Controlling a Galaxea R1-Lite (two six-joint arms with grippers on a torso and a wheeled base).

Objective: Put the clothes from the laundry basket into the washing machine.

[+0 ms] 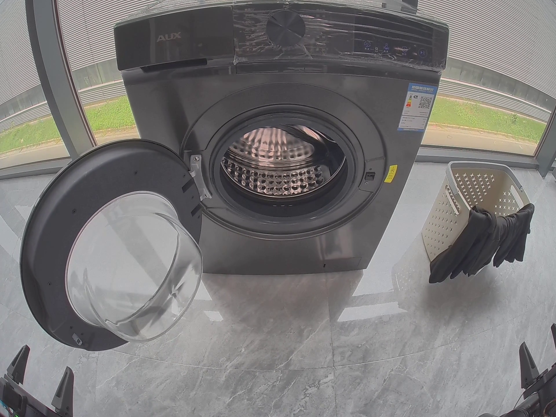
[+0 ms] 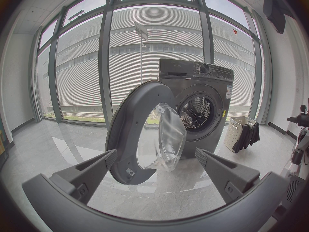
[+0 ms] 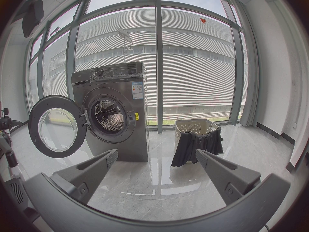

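both left arm (image 1: 17, 399) and right arm (image 1: 538, 384) sit low, facing the washing machine (image 1: 278, 88), jaws released.

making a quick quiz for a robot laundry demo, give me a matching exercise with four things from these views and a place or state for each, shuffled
Things
1. washer door
2. dark clothes
3. laundry basket
4. left gripper

Places or states
a. draped over the basket's rim
b. swung wide open, on the robot's left
c. on the floor, right of the washing machine
d. open, holding nothing

Pairs: 1-b, 2-a, 3-c, 4-d
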